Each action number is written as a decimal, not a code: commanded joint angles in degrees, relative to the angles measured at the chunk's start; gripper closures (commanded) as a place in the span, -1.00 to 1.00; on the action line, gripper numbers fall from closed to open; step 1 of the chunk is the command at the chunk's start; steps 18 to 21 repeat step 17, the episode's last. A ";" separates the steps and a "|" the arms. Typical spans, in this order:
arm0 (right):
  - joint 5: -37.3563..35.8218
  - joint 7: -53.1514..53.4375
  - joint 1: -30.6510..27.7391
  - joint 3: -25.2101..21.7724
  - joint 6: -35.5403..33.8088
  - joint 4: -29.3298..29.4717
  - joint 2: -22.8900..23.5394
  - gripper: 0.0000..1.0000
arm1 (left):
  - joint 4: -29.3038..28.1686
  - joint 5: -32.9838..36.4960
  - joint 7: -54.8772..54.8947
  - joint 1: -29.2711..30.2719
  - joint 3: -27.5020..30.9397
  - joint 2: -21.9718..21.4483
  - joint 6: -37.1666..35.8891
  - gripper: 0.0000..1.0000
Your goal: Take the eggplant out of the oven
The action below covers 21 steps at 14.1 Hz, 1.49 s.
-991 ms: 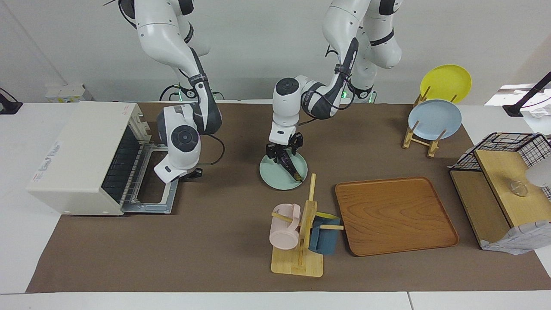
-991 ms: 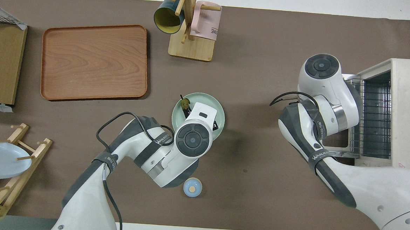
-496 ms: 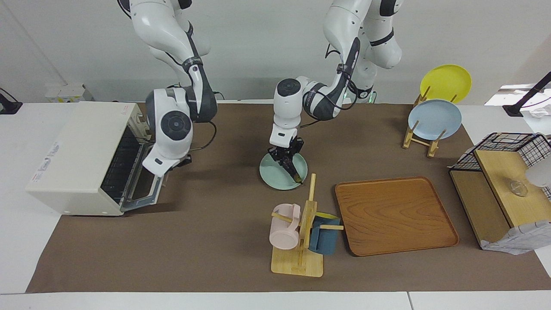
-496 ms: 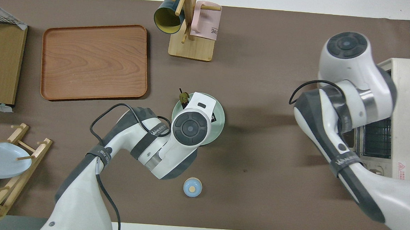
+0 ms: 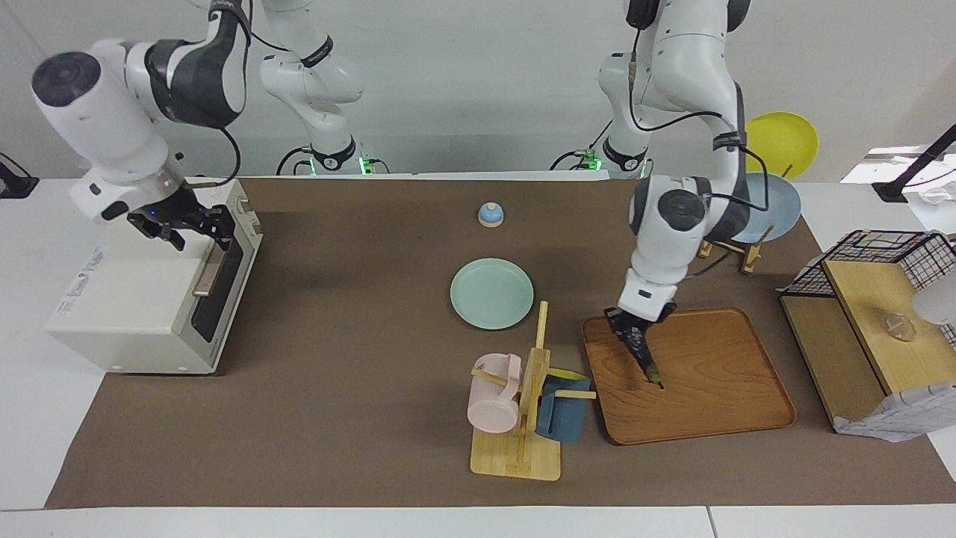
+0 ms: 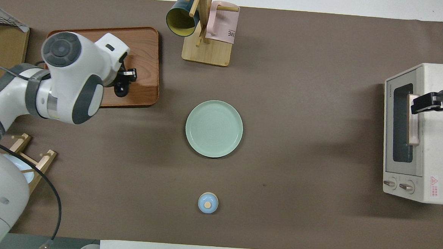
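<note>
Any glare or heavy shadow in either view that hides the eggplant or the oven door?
Facing view: even light; the eggplant, held by the left gripper over the wooden tray, reads clearly, and the oven door is closed. Overhead view: no bright sheen on the tray by the gripper; the eggplant is hidden under it; the right gripper is at the oven's handle.

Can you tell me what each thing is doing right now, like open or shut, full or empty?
oven: door shut.
eggplant: held in the left gripper, tip down over the wooden tray.
green plate: empty, flat on the table.
right gripper: at the oven's handle, jaws unclear.
pink mug: hanging on the mug rack.
blue mug: hanging on the mug rack.
</note>
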 commanded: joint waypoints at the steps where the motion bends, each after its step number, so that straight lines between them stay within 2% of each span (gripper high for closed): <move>1: 1.75 1.47 -0.07 0.54 -7.27 8.46 0.19 -1.00 | 0.42 -0.02 4.66 2.02 -0.53 2.01 4.30 -0.91; 2: 1.49 1.56 -0.07 0.46 -10.08 10.66 0.10 -1.00 | 0.42 -0.02 4.84 2.56 0.08 1.49 4.12 -1.00; 3: 0.70 1.48 -0.16 0.46 -12.28 11.73 0.19 -1.00 | 0.68 -0.02 5.02 3.34 1.48 0.01 2.99 -0.99; 5: 1.21 1.56 -1.03 -0.50 -15.19 11.56 0.02 -1.00 | 2.60 -0.02 6.68 5.81 1.75 -6.57 -8.55 -1.00; 7: 0.61 1.65 -0.34 -0.25 -14.33 10.33 -0.95 -1.00 | 6.29 -0.63 7.39 8.61 1.84 -12.12 -23.50 -1.00; 10: -0.27 1.83 2.38 -1.99 -14.85 8.66 -2.53 -1.00 | 10.51 -0.63 9.49 9.94 1.93 -19.24 -37.58 -1.00; 13: -0.27 1.92 3.27 -2.80 -14.68 8.57 -1.92 -1.00 | 17.10 -0.81 12.74 10.03 2.19 -20.66 -49.81 -1.00; 16: -0.36 1.92 3.53 -2.88 -14.76 8.49 -1.92 -1.00 | 19.58 -2.13 14.25 9.77 1.76 -22.06 -56.77 -1.00; 21: -0.36 1.92 3.53 -2.88 -14.94 8.40 -1.92 -1.00 | 19.40 -2.13 14.34 9.42 1.75 -22.59 -57.05 -1.00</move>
